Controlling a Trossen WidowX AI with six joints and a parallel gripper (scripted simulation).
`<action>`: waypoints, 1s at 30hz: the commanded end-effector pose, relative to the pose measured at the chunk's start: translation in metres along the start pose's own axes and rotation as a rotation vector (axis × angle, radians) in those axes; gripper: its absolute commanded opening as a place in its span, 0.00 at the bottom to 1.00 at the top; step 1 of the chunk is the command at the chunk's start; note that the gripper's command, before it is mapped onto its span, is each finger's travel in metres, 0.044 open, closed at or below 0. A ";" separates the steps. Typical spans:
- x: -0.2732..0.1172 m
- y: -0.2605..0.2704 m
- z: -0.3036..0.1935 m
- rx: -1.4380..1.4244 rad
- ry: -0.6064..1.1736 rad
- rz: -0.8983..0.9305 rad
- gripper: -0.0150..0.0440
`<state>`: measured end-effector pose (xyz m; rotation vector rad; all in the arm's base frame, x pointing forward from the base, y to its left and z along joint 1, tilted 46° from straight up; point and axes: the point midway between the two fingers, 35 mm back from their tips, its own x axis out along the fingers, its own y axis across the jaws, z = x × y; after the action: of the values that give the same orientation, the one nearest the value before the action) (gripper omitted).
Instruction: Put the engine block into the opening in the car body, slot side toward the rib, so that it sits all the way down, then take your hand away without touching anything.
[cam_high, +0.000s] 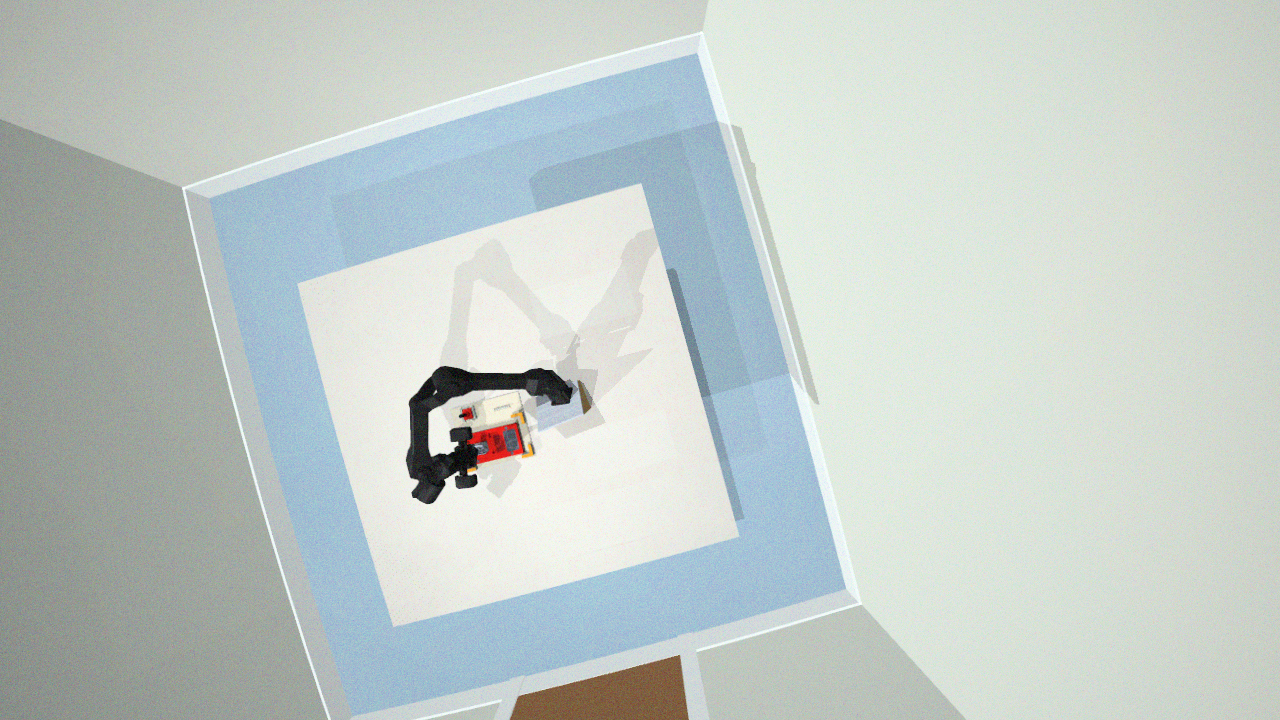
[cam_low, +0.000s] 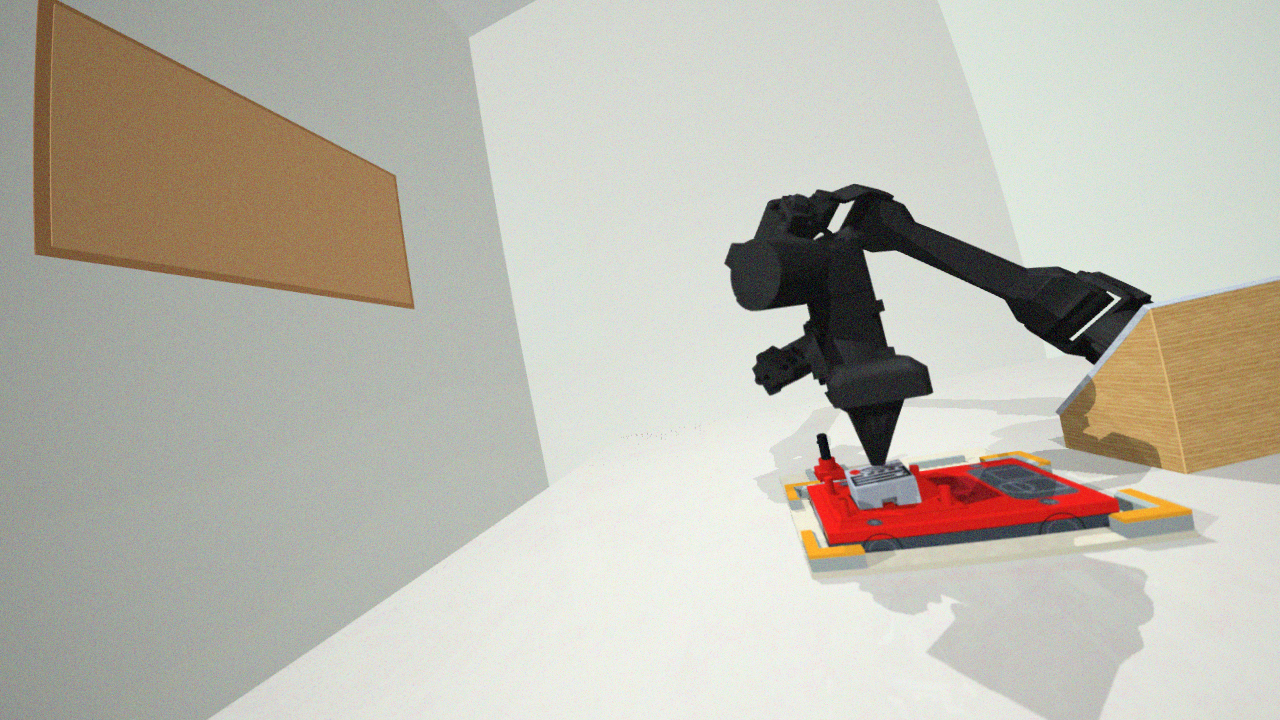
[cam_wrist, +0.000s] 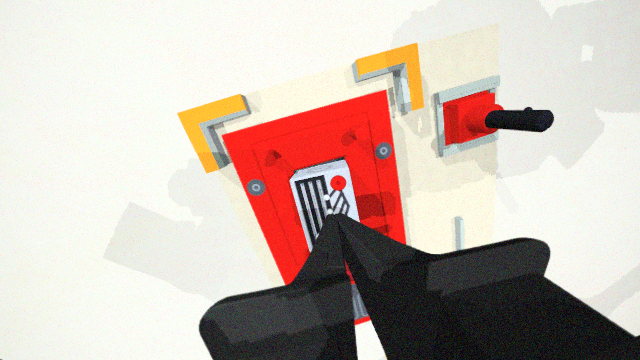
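The grey-white engine block (cam_low: 886, 492) (cam_wrist: 320, 195) stands upright at the opening in the red car body (cam_low: 1078, 499) (cam_wrist: 310, 130) (cam_high: 492, 452). Its striped label and red dot face up, and much of its side stands above the body's top face. In the exterior view a small notch with red in it shows at the foot of the near side. My gripper (cam_low: 880, 462) (cam_wrist: 334, 221) is shut and empty. It points down, its tips together at or just over the block's top; I cannot tell whether they touch. The fingers hide the block's lower end in the wrist view.
Orange-topped corner brackets (cam_low: 1154, 507) (cam_wrist: 412, 75) stand around the car body on a cream base board (cam_wrist: 425, 200). A red piece with a black upright handle (cam_wrist: 520, 120) (cam_low: 823, 446) stands beside the body. The arm's wooden base block (cam_low: 1226, 376) is at the right in the exterior view.
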<state>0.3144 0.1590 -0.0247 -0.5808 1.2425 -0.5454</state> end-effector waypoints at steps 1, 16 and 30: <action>0.001 0.000 0.000 -0.003 -0.003 -0.001 0.25; 0.006 0.000 0.000 -0.003 -0.003 -0.001 0.25; 0.002 -0.002 0.000 -0.003 -0.003 -0.001 0.25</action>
<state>0.3157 0.1549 -0.0271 -0.5851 1.2438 -0.5435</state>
